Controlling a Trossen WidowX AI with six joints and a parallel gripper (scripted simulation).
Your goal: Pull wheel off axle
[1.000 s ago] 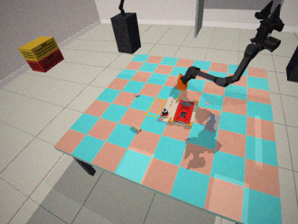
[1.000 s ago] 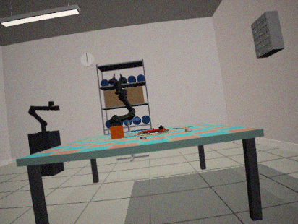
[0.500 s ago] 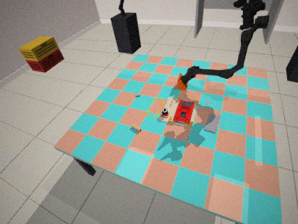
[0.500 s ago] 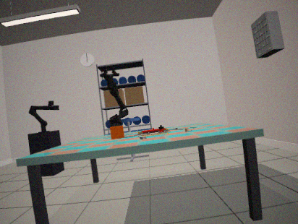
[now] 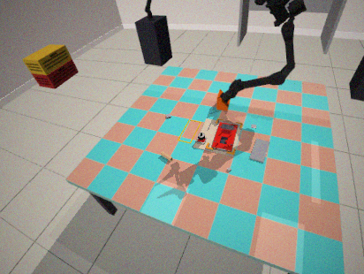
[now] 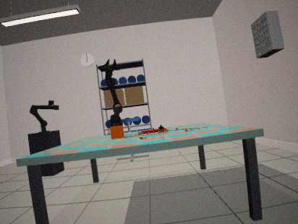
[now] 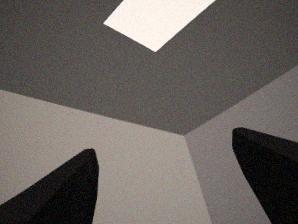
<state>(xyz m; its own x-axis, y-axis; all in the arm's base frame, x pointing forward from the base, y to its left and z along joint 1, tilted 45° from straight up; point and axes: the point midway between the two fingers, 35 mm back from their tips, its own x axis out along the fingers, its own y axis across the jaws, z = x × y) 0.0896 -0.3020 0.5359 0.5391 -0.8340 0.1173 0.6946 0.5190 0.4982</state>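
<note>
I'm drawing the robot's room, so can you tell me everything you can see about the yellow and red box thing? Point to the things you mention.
The yellow and red block (image 5: 50, 66) looks like two boxy layers, yellow above and bright red below, with dark rows of marks like writing on the sides. Its edges look straight and its corners sharp. It shows in the top view, off beyond the table (image 5: 124, 204), near a grey wall (image 5: 57, 26). Nothing seems to touch its top or the sides you can see. I can't tell what it's made of or what the marks say.
</note>
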